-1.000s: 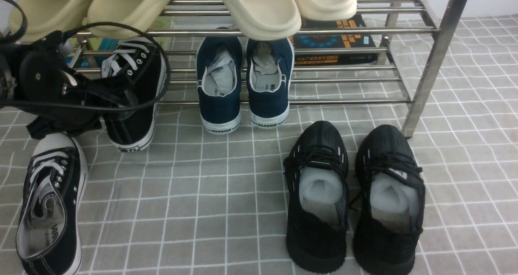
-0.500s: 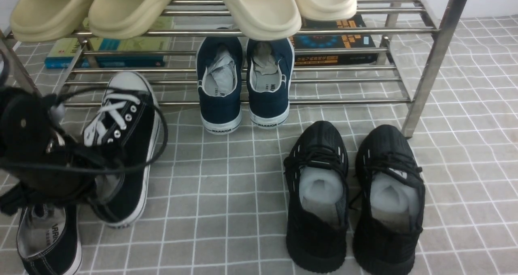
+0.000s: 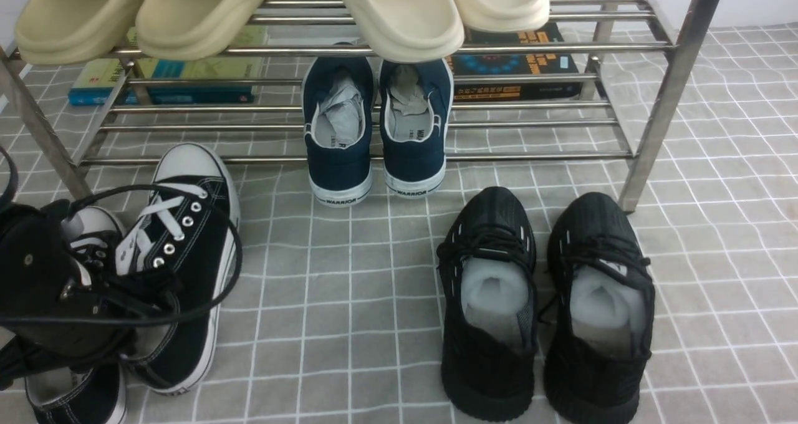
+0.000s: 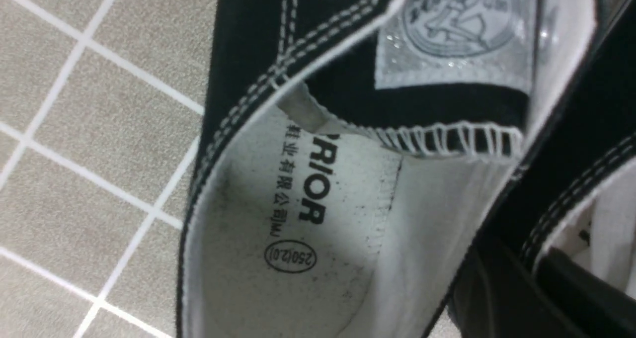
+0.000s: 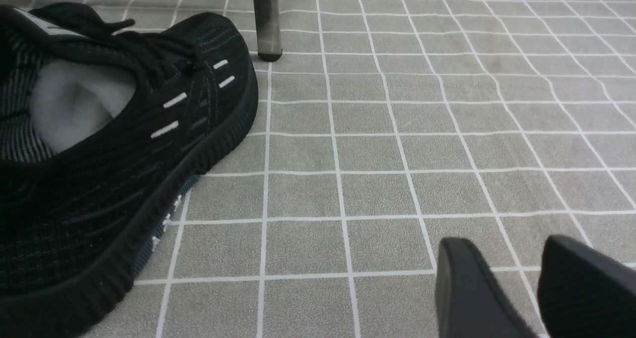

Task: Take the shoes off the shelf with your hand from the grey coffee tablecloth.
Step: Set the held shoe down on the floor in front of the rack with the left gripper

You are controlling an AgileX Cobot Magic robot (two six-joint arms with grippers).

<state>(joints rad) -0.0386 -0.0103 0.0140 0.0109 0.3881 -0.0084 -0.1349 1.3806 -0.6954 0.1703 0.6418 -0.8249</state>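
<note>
Counting two black canvas sneakers point(image 3: 187, 274).

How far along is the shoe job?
Nearly done, it seems: both black sneakers with white laces, left and right, are off the shelf and over the cloth.
In hand: the left gripper is shut on the right sneaker's side.
Left: probably setting it down if needed, then letting go and backing off.

The exact kind of place is unclear; a steel shoe rack point(image 3: 536, 48) with clogs point(image 3: 399, 15) and sneakers point(image 3: 340, 131), over a grid-patterned cloth point(image 3: 336, 324), suggests a home-style shoe-storage setup.
</note>
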